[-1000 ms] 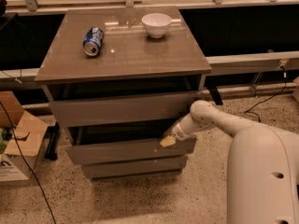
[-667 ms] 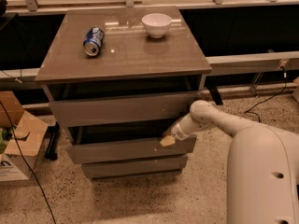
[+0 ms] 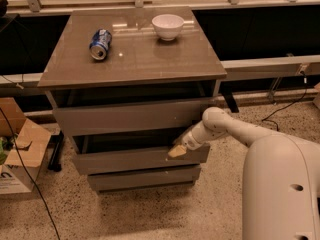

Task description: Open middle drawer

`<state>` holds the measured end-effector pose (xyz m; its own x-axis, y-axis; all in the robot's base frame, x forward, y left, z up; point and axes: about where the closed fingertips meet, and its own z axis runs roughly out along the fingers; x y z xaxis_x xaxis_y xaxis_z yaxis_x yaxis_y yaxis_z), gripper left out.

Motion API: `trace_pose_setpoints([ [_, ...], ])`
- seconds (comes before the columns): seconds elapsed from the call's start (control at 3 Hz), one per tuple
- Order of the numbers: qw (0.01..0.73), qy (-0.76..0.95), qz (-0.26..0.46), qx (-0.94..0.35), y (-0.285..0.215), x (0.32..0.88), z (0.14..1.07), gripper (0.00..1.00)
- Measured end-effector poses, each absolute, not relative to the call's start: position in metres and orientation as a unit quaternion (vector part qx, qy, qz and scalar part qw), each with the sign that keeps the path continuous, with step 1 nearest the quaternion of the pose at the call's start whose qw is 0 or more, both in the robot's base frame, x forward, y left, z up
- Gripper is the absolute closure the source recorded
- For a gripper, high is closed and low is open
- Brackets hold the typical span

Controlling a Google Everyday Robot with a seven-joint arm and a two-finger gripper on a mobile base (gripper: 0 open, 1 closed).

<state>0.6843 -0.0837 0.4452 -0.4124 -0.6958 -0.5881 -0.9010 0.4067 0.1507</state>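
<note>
The taupe-grey cabinet [image 3: 130, 59] has three drawer fronts. The middle drawer [image 3: 125, 160] is pulled out towards me, with a dark gap showing above its front. The top drawer [image 3: 125, 118] is also slightly out. The lowest drawer [image 3: 142, 178] sits further back. My gripper [image 3: 176, 150] is at the top right edge of the middle drawer front, its yellowish tips touching that edge. My white arm [image 3: 235, 129] reaches to it from the right.
A blue can [image 3: 100, 43] lies on its side on the cabinet top, and a white bowl [image 3: 168, 26] stands behind it to the right. A cardboard box [image 3: 20, 151] sits on the floor at left. A cable [image 3: 22, 159] runs across the floor there.
</note>
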Motion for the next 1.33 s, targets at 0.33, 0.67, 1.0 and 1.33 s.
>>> trace_pose_setpoints([
  [0.33, 0.223, 0.808, 0.230, -0.494, -0.084, 0.684, 0.445, 0.00],
  [0.67, 0.218, 0.810, 0.226, -0.495, -0.081, 0.664, 0.451, 0.00],
  [1.0, 0.175, 0.820, 0.224, -0.496, -0.075, 0.629, 0.447, 0.19],
  [1.33, 0.150, 0.823, 0.225, -0.499, -0.074, 0.615, 0.443, 0.43],
])
